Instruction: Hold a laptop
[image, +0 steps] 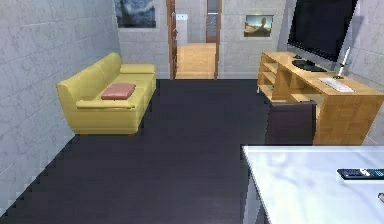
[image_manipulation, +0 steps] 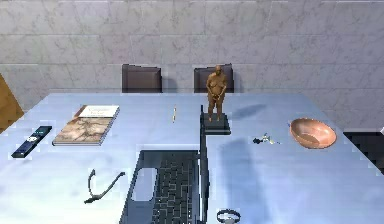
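Note:
An open laptop (image_manipulation: 165, 188) lies on the pale blue-grey table (image_manipulation: 300, 185) at the bottom middle of the arm side view. It has a dark keyboard and a grey touchpad toward the picture's left. Its lid (image_manipulation: 203, 165) stands upright and shows edge-on as a thin dark strip. The lid's far end reaches close to the dark base of a brown statue (image_manipulation: 216, 90).
The table also carries a book (image_manipulation: 87, 125), a dark remote (image_manipulation: 32, 140), a pencil (image_manipulation: 173, 115), keys (image_manipulation: 263, 139), a brown bowl (image_manipulation: 313, 132), and two chairs (image_manipulation: 141, 78) stand behind. The forward view shows a yellow sofa (image: 105, 95), a desk (image: 320, 105) with a television (image: 320, 30), a doorway (image: 195, 45) and dark open floor (image: 170, 140).

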